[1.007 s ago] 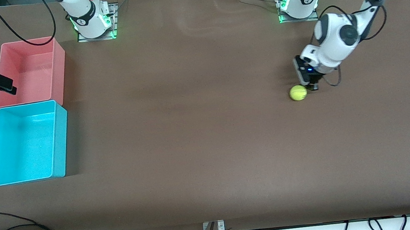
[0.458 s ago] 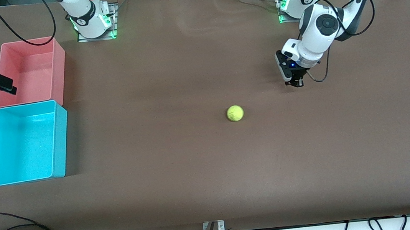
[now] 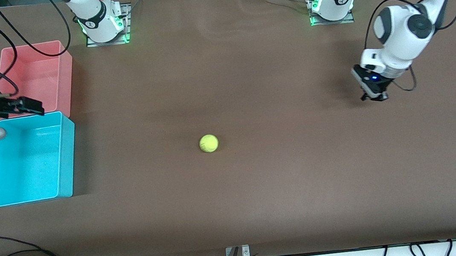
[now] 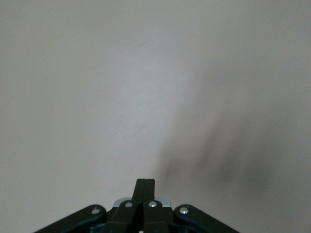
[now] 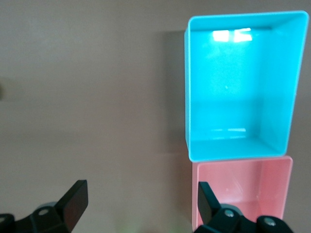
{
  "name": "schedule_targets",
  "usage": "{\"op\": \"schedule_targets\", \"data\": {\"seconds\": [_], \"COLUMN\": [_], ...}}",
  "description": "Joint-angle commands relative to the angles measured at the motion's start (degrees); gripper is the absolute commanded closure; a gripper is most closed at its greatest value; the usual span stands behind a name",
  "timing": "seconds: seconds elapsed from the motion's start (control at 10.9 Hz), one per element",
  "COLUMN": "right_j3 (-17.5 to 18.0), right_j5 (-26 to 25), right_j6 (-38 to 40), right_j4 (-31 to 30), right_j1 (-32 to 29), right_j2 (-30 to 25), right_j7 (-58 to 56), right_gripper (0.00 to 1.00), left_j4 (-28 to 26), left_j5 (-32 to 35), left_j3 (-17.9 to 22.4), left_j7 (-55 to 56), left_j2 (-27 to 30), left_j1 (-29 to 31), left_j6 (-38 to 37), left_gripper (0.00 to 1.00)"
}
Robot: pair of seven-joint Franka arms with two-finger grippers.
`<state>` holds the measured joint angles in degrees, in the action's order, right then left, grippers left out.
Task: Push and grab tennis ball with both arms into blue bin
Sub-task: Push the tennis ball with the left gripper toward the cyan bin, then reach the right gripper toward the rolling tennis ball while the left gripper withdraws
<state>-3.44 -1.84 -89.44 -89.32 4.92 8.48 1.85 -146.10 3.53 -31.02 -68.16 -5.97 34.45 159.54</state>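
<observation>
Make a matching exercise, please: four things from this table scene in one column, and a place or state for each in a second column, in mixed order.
Things:
1. tennis ball
2. blue bin
3. left gripper
4. right gripper

Places or states:
A. open, over the edges of the two bins
B. lies free on the bare table, near its middle
C. shut, holding nothing, low over the table toward the left arm's end
D. beside the pink bin, nearer to the front camera

Pairs: 1-B, 2-D, 3-C, 4-A
</observation>
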Motion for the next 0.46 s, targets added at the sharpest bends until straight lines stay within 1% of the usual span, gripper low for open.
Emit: {"op": "schedule_targets", "data": {"seconds": [0.0,0.18,0.27,0.37], "right_j3": [0.8,0.8,0.8,0.8], "right_j5": [-0.6,-0.3,-0.2,-0.4], "right_j6": [-5.7,-7.8,-9.2,-12.1], "right_j4": [1.4,0.9,0.8,0.8], "right_j1": [1.6,3.7,4.4,5.3], "right_j2": [7.1,12.3,14.5,16.4], "right_j7": [-0.6,-0.1,0.1,0.1], "right_gripper": [0.00,0.00,0.00,0.00], "left_j4": [5.9,8.8,11.3,15.4], "left_j5": [0.3,0.3,0.3,0.3], "left_j3": [-0.6,-1.1,-1.5,-1.9], "left_j7": [11.6,26.6,31.7,37.0], "left_j2": [0.6,0.9,1.0,0.8], "left_j1": [5.1,4.9,4.7,4.5], "left_j6": [-2.8,-6.1,-9.6,-15.6], "left_gripper": [1.00,1.00,1.00,1.00]}}
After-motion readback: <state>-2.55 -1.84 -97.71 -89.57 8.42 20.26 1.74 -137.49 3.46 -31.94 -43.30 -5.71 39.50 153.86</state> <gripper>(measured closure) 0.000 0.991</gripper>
